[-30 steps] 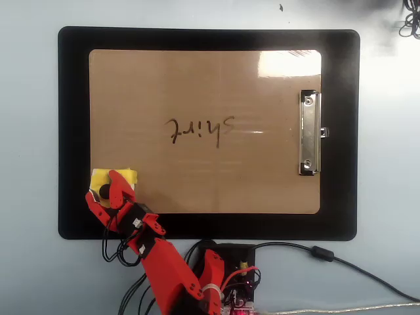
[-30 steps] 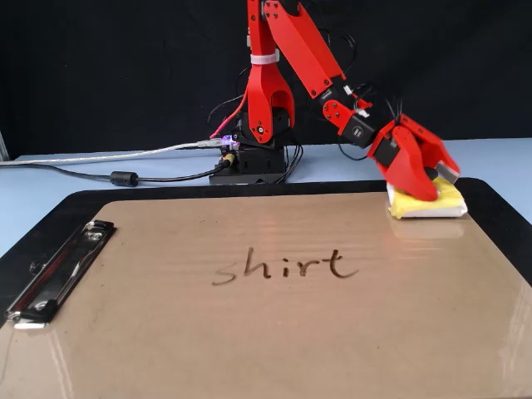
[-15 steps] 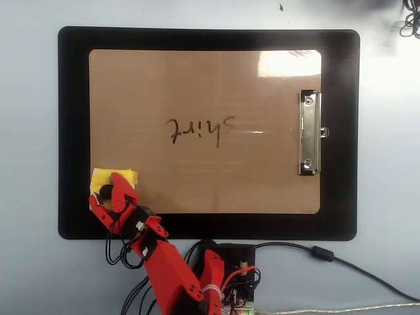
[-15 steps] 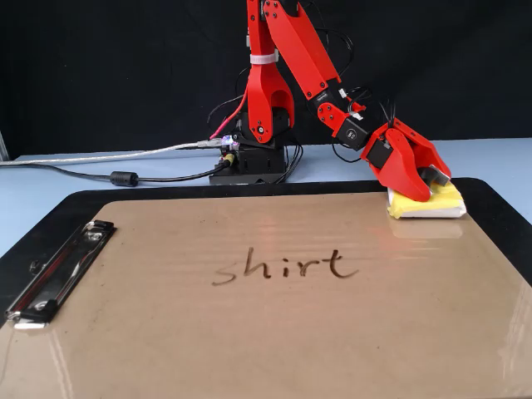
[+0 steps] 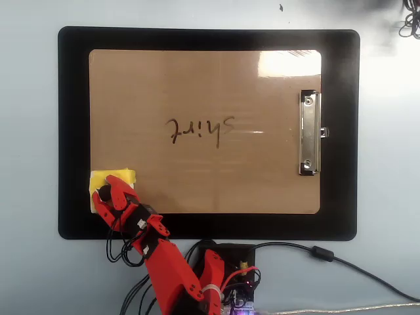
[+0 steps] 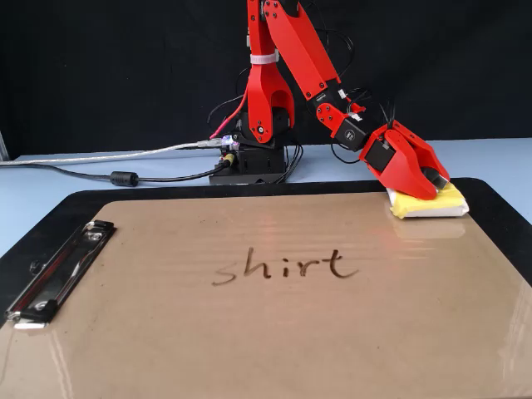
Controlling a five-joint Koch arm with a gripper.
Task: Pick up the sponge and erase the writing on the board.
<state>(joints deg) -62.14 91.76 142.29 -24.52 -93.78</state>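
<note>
The yellow sponge point(image 5: 126, 176) lies on the corner of the tan board point(image 5: 197, 79), lower left in the overhead view and far right in the fixed view point(image 6: 445, 202). My red gripper point(image 5: 105, 192) is down on top of the sponge and covers most of it; its jaws look closed on it point(image 6: 428, 181). The writing "shirt" point(image 5: 200, 130) sits whole in the middle of the board point(image 6: 249, 349), well apart from the sponge, and it also shows in the fixed view point(image 6: 283, 266).
The board's silver clip point(image 5: 310, 132) is at the right short edge, left in the fixed view point(image 6: 54, 278). The board rests on a black mat point(image 5: 72, 131). The arm's base point(image 5: 223, 262) and cables point(image 5: 328, 256) lie just past the mat's near edge.
</note>
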